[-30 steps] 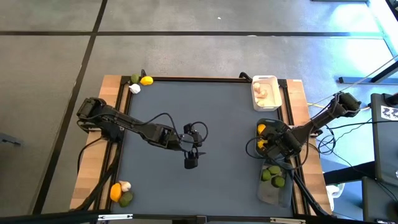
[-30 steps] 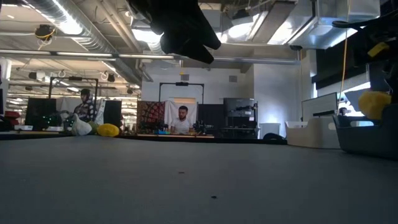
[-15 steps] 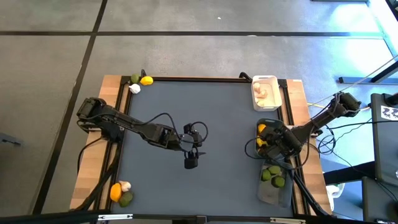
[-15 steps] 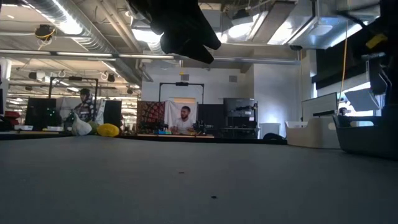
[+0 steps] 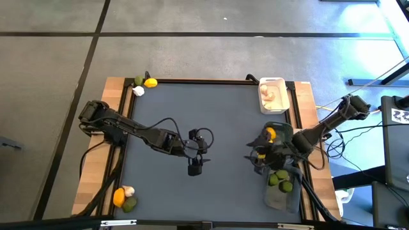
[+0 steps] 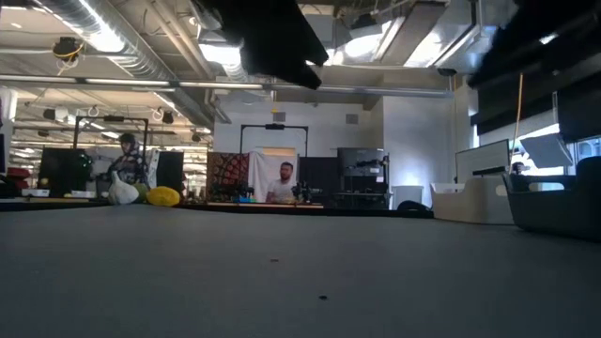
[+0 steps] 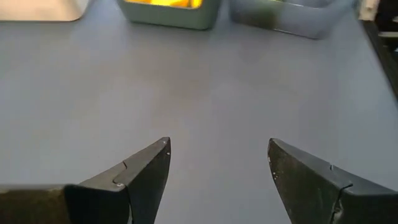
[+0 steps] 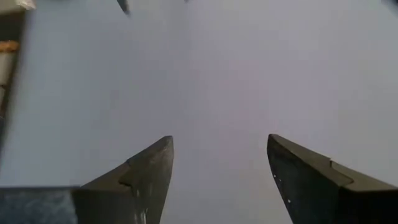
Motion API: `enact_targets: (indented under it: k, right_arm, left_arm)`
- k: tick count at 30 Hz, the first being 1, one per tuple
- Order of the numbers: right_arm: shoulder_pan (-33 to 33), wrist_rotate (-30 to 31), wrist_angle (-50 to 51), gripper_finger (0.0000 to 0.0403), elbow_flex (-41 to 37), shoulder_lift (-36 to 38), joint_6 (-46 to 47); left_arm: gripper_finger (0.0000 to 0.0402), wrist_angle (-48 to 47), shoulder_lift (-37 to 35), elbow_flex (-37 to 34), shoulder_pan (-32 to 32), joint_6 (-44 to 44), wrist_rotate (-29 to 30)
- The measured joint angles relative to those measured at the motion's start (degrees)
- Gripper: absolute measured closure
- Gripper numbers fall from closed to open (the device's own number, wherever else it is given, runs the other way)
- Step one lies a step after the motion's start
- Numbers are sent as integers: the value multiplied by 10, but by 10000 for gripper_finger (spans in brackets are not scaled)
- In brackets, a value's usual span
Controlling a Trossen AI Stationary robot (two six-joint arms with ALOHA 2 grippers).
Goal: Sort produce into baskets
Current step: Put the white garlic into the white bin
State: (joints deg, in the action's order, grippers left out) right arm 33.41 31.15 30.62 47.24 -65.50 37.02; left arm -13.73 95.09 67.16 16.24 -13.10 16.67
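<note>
My left gripper (image 5: 195,168) (image 7: 217,149) hangs open and empty over the middle of the dark mat. My right gripper (image 5: 252,158) (image 8: 217,146) is open and empty over the mat, just left of the baskets. Along the right edge stand the white basket (image 5: 272,96) with garlic bulbs, the dark grey-green basket (image 5: 276,142) with lemons (image 5: 271,133), and the translucent grey basket (image 5: 281,191) with limes (image 5: 278,180). A lime (image 5: 138,80), a lemon (image 5: 151,82) and a garlic bulb (image 5: 138,91) lie at the far left corner. A lemon (image 5: 119,197), a garlic bulb (image 5: 129,190) and a lime (image 5: 130,204) lie at the near left corner.
The mat (image 5: 217,128) is bare between the two arms. A wooden rim (image 5: 108,128) borders the mat on the left and right. The left wrist view shows the three baskets (image 7: 168,9) in a row beyond the open fingers. People sit far behind the table (image 6: 285,183).
My right gripper has gone from over the dark grey-green basket toward the table's left, out over the bare mat. A lemon that showed above that basket in the low view a second ago no longer shows there.
</note>
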Motion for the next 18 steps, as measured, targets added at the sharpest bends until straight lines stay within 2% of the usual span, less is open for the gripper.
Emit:
enact_targets:
  k: [4, 7, 11, 18]
  right_arm:
    - [0, 6, -90, 146, 0, -25, -74]
    - [-1, 10, -128, 146, 0, -47, -102]
    - [-1, 28, -156, 146, -1, -83, -108]
    - [-1, -7, -209, 146, -1, -135, -142]
  left_arm:
    - [137, -64, -1, 33, 24, -6, -1]
    - [137, -138, -1, 62, 45, -46, -1]
    - [137, -238, -1, 94, 78, -122, -5]
    - [137, -385, -2, 106, 123, -288, -76]
